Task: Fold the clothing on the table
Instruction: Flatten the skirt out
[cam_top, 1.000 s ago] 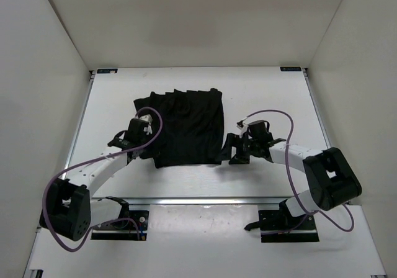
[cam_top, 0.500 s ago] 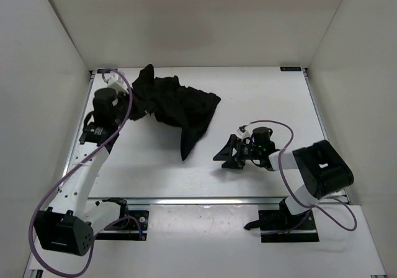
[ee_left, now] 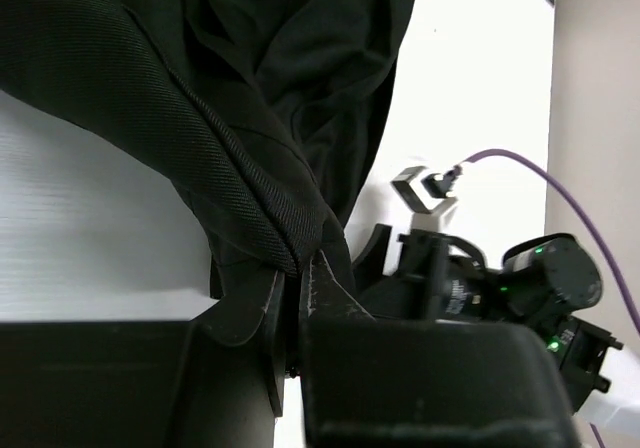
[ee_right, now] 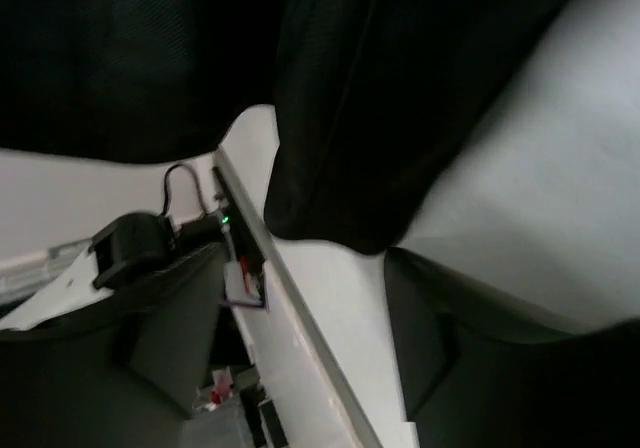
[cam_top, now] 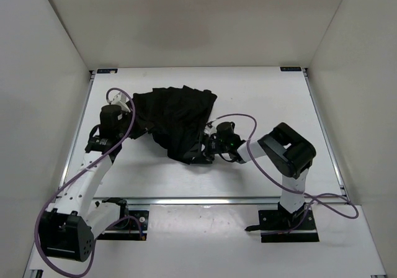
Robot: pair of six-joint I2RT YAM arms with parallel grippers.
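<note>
We log a flat white rectangular table [cam_top: 260, 104] filling the middle of the top view. A black pleated fabric garment [cam_top: 177, 113] lies bunched on it, left of centre. The left gripper [ee_left: 296, 286], at the garment's left edge, is clamped on a fold. The right gripper [cam_top: 206, 149], at the garment's lower right corner, has its jaws apart with the hem between them.

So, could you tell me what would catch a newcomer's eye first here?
The black clothing sits bunched on the white table, left of centre. The left gripper pinches a fold at its left edge, while the right gripper stands open at its near right corner.
</note>
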